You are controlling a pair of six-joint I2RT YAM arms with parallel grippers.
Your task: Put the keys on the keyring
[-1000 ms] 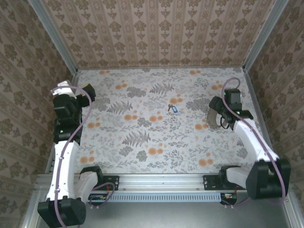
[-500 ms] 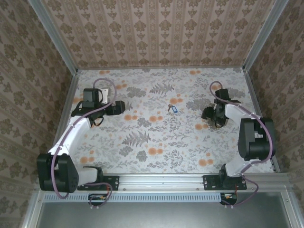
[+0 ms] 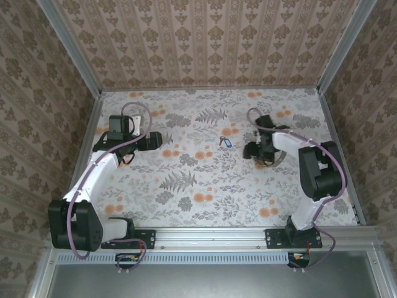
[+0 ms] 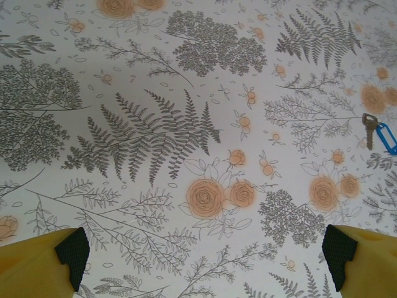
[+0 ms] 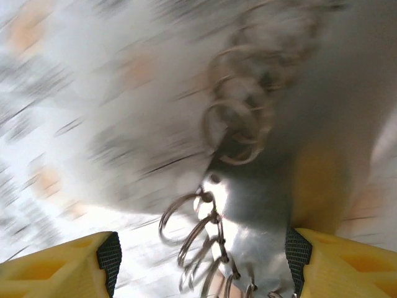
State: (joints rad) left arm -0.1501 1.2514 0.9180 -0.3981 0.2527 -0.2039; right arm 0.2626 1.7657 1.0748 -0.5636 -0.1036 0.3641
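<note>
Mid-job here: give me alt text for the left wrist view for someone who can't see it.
The keys, a small dark metal key on a bright blue tag, lie at the right edge on a cloth printed with grey ferns and orange roses. The left pincer hangs open above the cloth, its yellow fingers at the bottom corners.

- Left arm (image 3: 93,179): white tubular links, black joint housings, black base block (image 3: 127,231).
- Cable (image 3: 138,105): lilac, looped along the outside of the arm.
- Right arm (image 3: 305,211): same white-and-black build, with its own lilac cable.
- Left gripper (image 4: 206,256): yellow fingers (image 4: 31,268), black textured pads (image 4: 73,254).
- Right gripper (image 5: 200,261): matching yellow fingers and black pads.
</note>
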